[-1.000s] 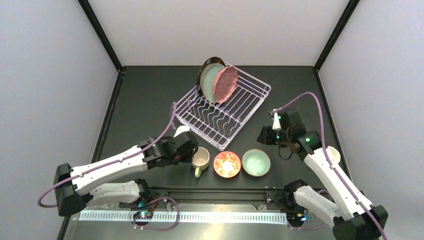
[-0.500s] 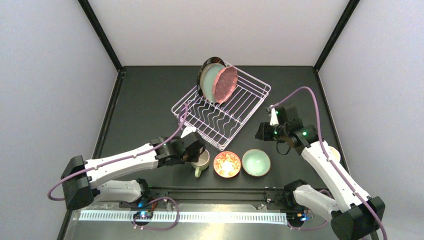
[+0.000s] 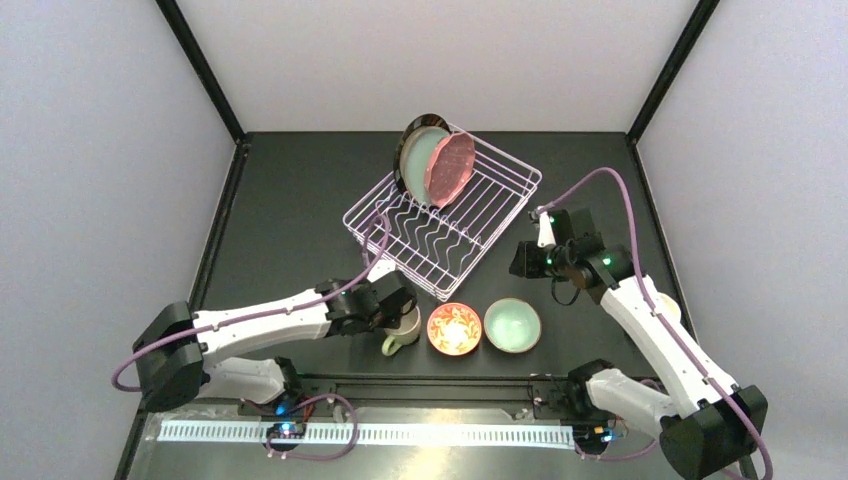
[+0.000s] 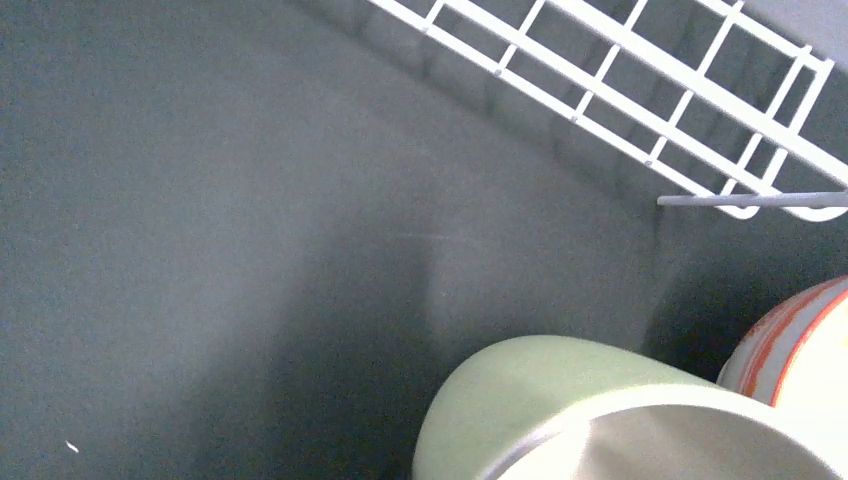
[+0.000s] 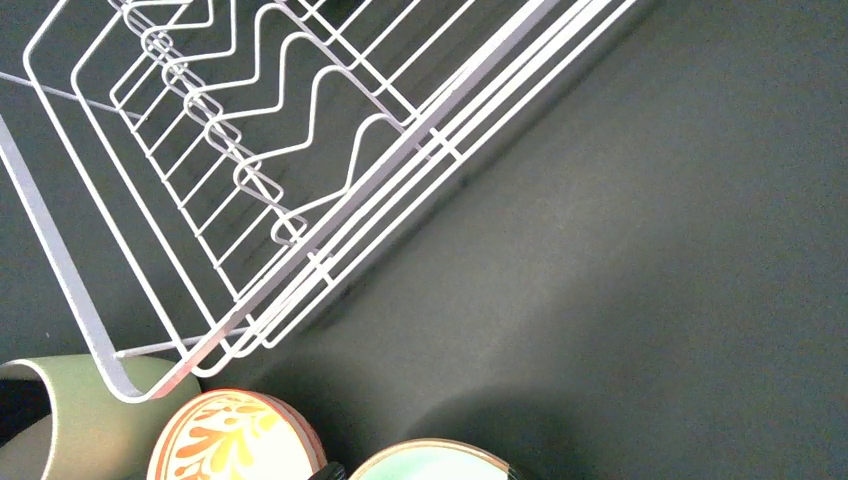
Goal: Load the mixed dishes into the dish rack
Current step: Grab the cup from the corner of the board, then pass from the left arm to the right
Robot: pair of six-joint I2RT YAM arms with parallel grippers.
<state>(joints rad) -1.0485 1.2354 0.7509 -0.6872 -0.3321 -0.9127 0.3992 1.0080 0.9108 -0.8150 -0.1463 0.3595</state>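
- The left tool (image 3: 392, 303) sits low over the cream mug (image 3: 402, 327), at the rim side away from the handle. Judged purpose: a rim pinch for the lift into the dish rack (image 3: 485, 205).
- Left tool state: cannot be told. The top view hides the fingers behind the wrist body. The left wrist view shows only the mug wall and rim, cut off at the lower edge, with no finger in view.
- The right tool (image 3: 522, 262) hangs spread and empty above the surface (image 3: 290, 220), just off the rack's near right side. This keeps it clear of the left arm's work.
- Three plates stand on edge in the rack's far corner, leaning together: cream plate with dark striped rim (image 3: 408, 150) behind, teal flower plate (image 3: 420, 160), pink dotted scalloped plate (image 3: 451, 168) in front.
- The red-orange bowl (image 3: 454, 328) and mint bowl (image 3: 512, 325) rest upright on the surface beside the mug, not yet loaded.
- No blue mug is visible. A pale rounded object (image 3: 668, 308) behind the right forearm cannot be identified.
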